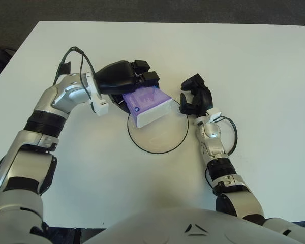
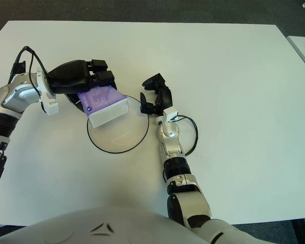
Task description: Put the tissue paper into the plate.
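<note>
While the left hand grips the tissue paper from above and behind, its dark fingers curled over the pack's far long edge, the purple-and-white pack hangs tilted, its white near face dipping toward the plate. The pack sits directly below and just in front of the palm, over the plate's upper left rim, with its long axis running from lower left to upper right. Whether its lower edge already touches the plate is unclear. The right hand shows at the plate's right edge, fingers loosely bent and holding nothing, close to the pack's right end yet apart from it. In my judgement the pack needs to go toward the plate's centre, nearer the robot, before release.
</note>
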Controlling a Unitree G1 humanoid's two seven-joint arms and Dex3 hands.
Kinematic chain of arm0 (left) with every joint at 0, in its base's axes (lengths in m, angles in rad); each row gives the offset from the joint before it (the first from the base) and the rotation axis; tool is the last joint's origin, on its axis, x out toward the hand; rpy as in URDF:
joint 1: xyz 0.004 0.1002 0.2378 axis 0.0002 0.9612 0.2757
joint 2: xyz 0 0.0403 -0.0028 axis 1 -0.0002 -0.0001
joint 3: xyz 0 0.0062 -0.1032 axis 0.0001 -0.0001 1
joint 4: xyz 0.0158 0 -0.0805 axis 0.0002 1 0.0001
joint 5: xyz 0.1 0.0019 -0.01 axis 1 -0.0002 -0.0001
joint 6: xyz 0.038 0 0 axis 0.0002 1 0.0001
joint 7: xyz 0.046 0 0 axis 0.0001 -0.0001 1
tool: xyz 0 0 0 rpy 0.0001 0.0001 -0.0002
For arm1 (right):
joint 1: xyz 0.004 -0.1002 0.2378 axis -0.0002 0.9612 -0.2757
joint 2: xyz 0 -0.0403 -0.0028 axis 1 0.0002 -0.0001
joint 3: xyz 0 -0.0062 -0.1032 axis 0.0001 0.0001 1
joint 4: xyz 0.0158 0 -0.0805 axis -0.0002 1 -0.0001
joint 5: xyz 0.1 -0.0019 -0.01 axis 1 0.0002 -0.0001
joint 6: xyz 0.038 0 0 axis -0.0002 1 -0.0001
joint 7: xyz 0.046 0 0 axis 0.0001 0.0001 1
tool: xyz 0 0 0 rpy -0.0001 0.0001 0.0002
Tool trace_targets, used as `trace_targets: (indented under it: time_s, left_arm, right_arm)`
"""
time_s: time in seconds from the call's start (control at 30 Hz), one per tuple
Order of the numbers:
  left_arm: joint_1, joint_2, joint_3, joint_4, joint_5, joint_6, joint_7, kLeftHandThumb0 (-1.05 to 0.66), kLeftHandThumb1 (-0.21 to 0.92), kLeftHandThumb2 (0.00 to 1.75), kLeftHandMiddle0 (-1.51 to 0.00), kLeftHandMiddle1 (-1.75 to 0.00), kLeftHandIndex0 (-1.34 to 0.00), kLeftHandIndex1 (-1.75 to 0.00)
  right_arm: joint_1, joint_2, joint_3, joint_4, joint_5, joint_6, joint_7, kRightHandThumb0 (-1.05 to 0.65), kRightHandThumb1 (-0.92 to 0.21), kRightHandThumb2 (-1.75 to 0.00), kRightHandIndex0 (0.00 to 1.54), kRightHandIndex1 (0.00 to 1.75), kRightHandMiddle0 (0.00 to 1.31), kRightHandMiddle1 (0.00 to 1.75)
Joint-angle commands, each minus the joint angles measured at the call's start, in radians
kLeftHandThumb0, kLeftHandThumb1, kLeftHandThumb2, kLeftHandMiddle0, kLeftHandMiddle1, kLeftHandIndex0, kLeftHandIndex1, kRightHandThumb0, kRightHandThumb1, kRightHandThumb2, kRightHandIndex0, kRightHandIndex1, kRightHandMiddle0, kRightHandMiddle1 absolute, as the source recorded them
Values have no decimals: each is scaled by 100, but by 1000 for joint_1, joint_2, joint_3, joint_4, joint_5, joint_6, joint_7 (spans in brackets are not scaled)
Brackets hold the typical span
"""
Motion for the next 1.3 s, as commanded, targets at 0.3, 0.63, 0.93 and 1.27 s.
trace_targets:
  time_s: [0.3, 0.63, 0.93, 1.27]
  left_arm:
    - [-8, -17, 5, 37, 5, -54, 30, -43, 43, 117, -108, -175, -52, -175]
    - [3, -68, -22, 126, -64, -146, 38, -42, 45, 114, -101, -175, -50, -175]
    - [22, -97, -84, 146, -228, -178, -14, -21, 52, 101, -67, -175, -45, -159]
    - [56, -71, -127, 92, -368, -101, -132, -55, 90, 56, -16, -124, -7, -144]
  right_arm:
    - [108, 8, -18, 136, 17, 39, -12, -1, -37, -120, 61, 173, 43, 156]
    - [95, 10, -15, 152, 11, 40, -26, -1, -37, -120, 62, 172, 43, 158]
    - [85, 9, -14, 167, 1, 33, -44, -1, -37, -120, 61, 173, 44, 155]
    - [73, 2, -4, 179, -23, 32, -67, -1, -37, -121, 61, 175, 45, 154]
